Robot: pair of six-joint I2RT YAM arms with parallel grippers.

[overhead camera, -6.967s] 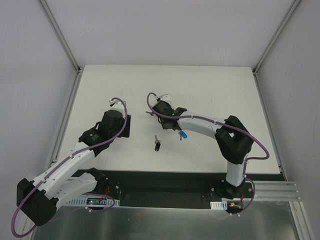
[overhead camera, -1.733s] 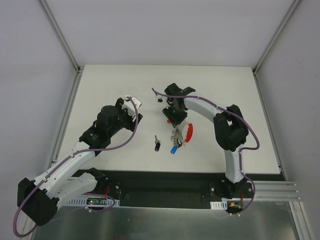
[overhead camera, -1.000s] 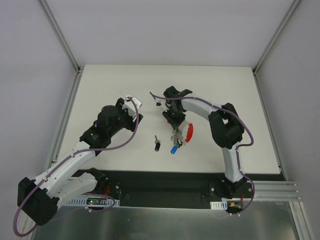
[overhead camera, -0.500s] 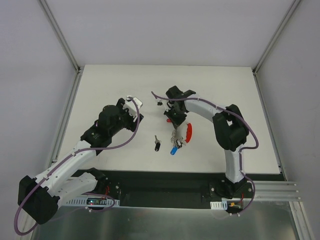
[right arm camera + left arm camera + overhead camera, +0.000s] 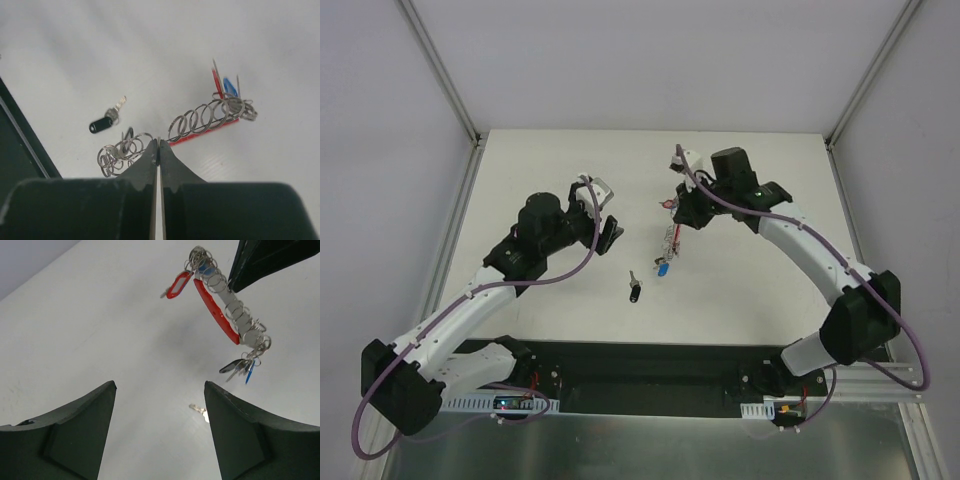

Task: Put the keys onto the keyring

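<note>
My right gripper (image 5: 677,207) is shut on a ring of the keyring (image 5: 668,240), which hangs in the air below it as a chain of silvery rings. In the right wrist view the jaws (image 5: 159,142) pinch together on one ring of the keyring (image 5: 210,115), with red and blue keys (image 5: 221,84) at its far end. The left wrist view shows the keyring (image 5: 235,315) with its curved red tag (image 5: 215,311) and a small red tag (image 5: 179,284). A black-headed key (image 5: 636,291) lies on the table. My left gripper (image 5: 607,213) is open and empty, left of the keyring.
The white table (image 5: 520,180) is walled by grey panels with metal posts at the back corners. A black strip (image 5: 650,365) runs along the near edge by the arm bases. In the left wrist view the loose key's blade (image 5: 199,410) peeks out beside my right finger.
The right gripper has shut on the keyring and lifted it off the table, swinging toward the back right. The left gripper has edged toward the keyring, still open.
</note>
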